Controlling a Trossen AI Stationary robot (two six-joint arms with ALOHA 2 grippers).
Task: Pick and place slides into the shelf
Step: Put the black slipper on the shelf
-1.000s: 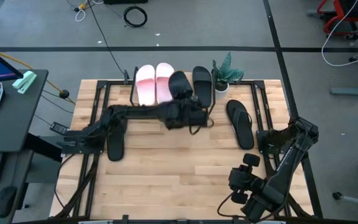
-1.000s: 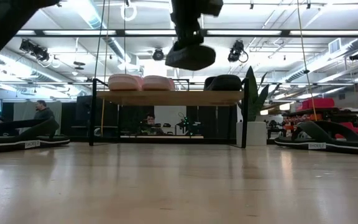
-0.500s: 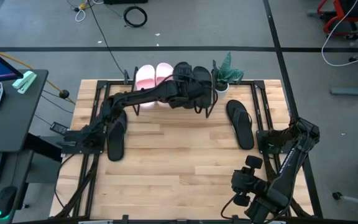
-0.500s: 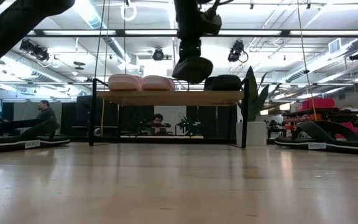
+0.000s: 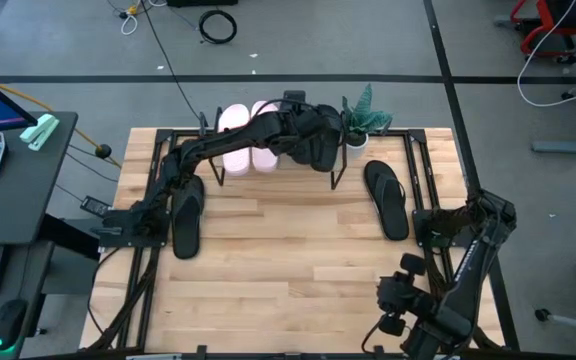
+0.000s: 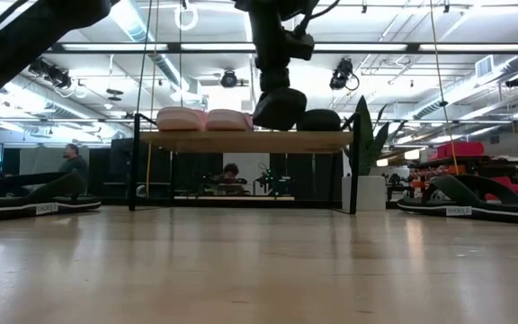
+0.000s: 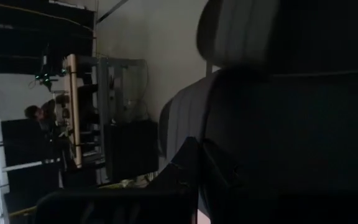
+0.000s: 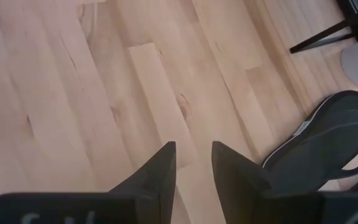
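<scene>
A black slide goes onto the shelf

The left gripper holds a black slide just above the shelf — its fingers are shut on it. On the shelf sit two pink slides and another black slide. One flip-flop lies on the counter right of the shelf, one left — the right gripper waits near the front, fingers a little apart.

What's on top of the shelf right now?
On the shelf: two pink slides and a black slide. The left gripper holds another black slide low over it; whether it is touching the shelf can't be seen.
</scene>
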